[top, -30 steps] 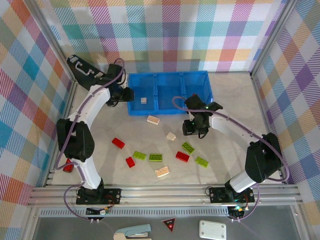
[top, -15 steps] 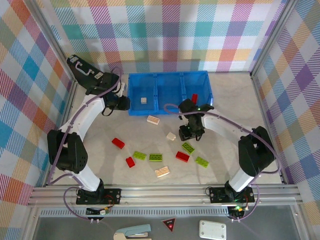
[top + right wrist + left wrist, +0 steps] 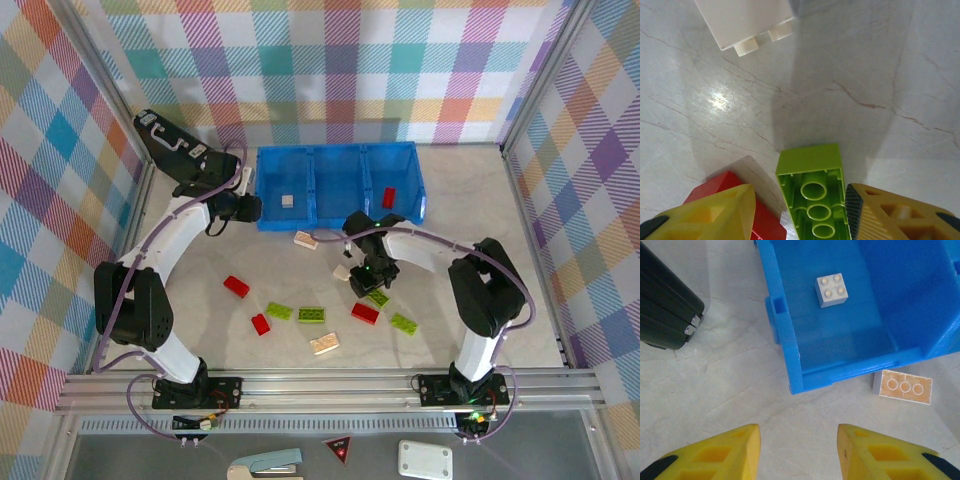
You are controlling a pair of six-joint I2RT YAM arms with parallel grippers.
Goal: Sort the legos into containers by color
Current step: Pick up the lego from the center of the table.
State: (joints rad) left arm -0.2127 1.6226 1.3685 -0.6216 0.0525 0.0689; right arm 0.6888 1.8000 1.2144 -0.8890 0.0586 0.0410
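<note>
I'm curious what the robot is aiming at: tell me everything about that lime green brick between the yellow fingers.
The lime green plastic brick lies flat on the pale marbled table, upside down, its hollow underside showing three round tubes in a row. It sits between the right gripper's open fingers, nearer the right one; a red brick lies close beside.

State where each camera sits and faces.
Top external: above, behind the arm bases, looking down on table and blue bin; both arms show.
Left wrist: over the bin's left end, facing down; left gripper open.
Right wrist: low, facing down; right gripper straddles a green brick.
Shared: top and left wrist see the bin's cream brick.
</note>
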